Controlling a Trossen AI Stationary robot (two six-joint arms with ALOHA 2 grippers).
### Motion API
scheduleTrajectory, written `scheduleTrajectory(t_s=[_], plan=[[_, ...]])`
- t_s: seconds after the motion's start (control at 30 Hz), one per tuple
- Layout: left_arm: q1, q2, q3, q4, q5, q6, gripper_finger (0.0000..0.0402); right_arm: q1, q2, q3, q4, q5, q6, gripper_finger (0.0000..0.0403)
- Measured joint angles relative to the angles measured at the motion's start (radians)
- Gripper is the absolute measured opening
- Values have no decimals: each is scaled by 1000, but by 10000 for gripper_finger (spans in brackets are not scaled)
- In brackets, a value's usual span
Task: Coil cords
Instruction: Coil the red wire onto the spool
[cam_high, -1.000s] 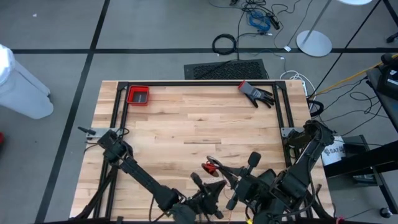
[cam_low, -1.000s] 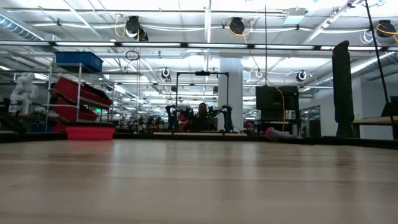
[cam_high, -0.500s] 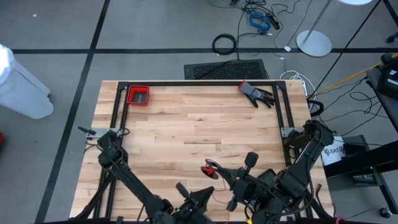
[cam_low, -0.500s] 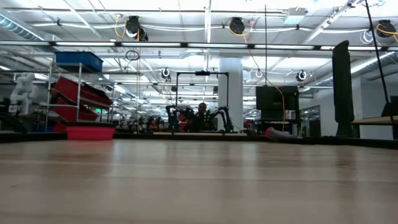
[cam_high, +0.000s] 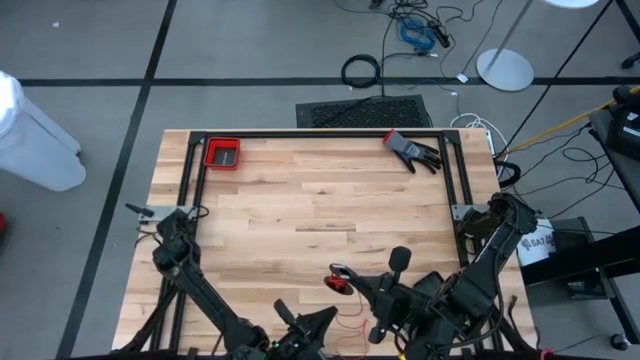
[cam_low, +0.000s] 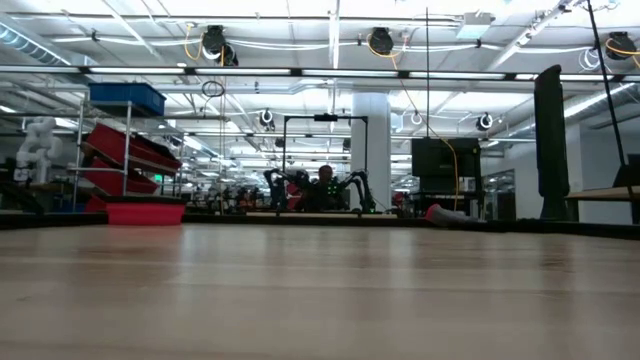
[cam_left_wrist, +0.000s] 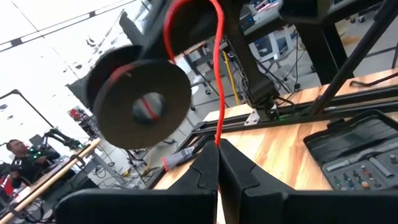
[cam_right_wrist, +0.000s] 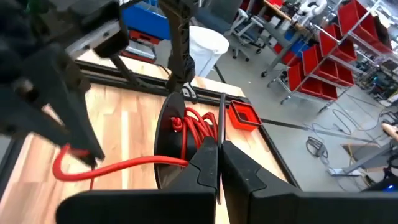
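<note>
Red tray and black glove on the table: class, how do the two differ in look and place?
The red tray is a rigid rectangle at the far left corner; the black glove, red-cuffed, lies limp with fingers spread at the far right corner. Both rest far from the grippers.

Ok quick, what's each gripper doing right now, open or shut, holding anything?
Left gripper: shut on the red cord.
Right gripper: shut on the black disc wound with red cord.

1 red cord w/ 1 black disc. 1 red tray, 1 glove on tabletop. 2 end effectors: left, right.
</note>
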Motion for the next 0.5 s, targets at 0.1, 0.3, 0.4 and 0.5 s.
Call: scheduleTrajectory(t_s=[0.1,0.3,0.4,0.5], plan=[[-10,-11,0,3,-7,1,0,2,-4,0,-14,-20,-9,0],[-44,-36,0,-8,-22,3,0,23,-19,0,-49,-39,24,0],[-61,-45,0,-8,-28,3,0,36,-21,0,-48,-58,28,0],[-65,-47,0,-16,-42,3,0,48,-28,0,-42,-96,27,0]])
